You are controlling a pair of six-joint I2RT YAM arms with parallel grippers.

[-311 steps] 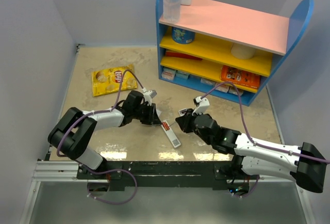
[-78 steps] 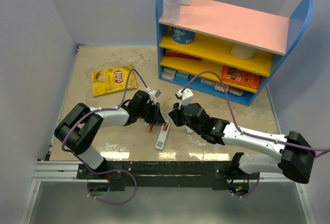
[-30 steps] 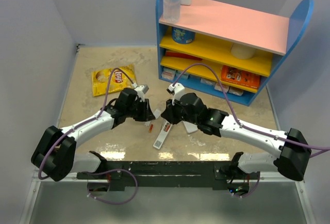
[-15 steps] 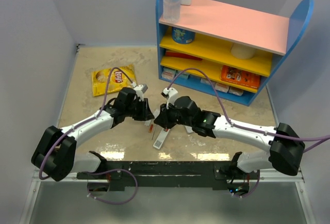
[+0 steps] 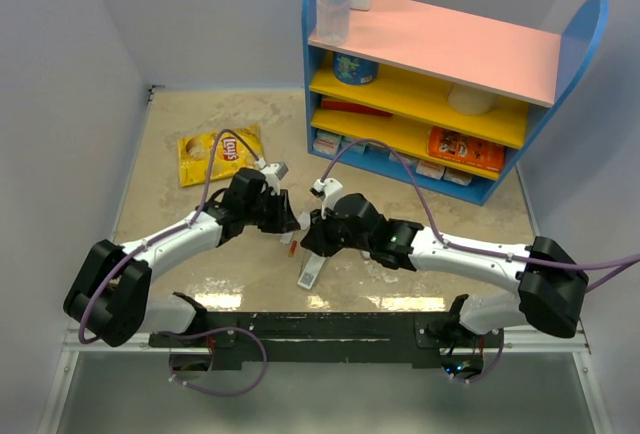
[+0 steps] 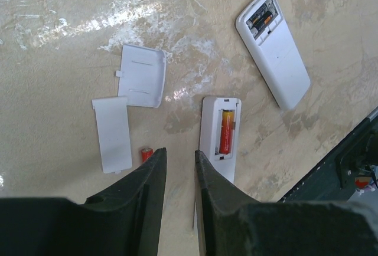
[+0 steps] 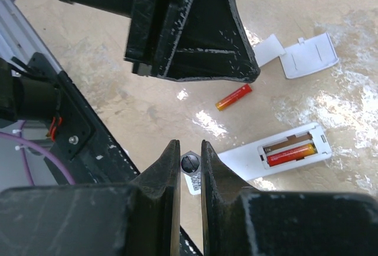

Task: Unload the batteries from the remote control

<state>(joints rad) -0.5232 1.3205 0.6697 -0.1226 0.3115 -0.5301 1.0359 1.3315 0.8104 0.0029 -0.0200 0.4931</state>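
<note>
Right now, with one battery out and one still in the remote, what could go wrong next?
1. The left gripper and right gripper hover close together over the remote control; they could collide.
2. The loose battery lies free right beside them; a nudge might roll it away.
3. The remaining battery sits snug in its slot; prying may shift the remote instead.

You have the slim white plastic remote control (image 6: 209, 123) lying back-up on the table (image 6: 53, 73), with its battery slot uncovered. One thin red-orange cylindrical battery (image 6: 226, 131) sits lengthwise in the slot. A second red-orange battery (image 7: 233, 97) lies loose on the table near it.
</note>
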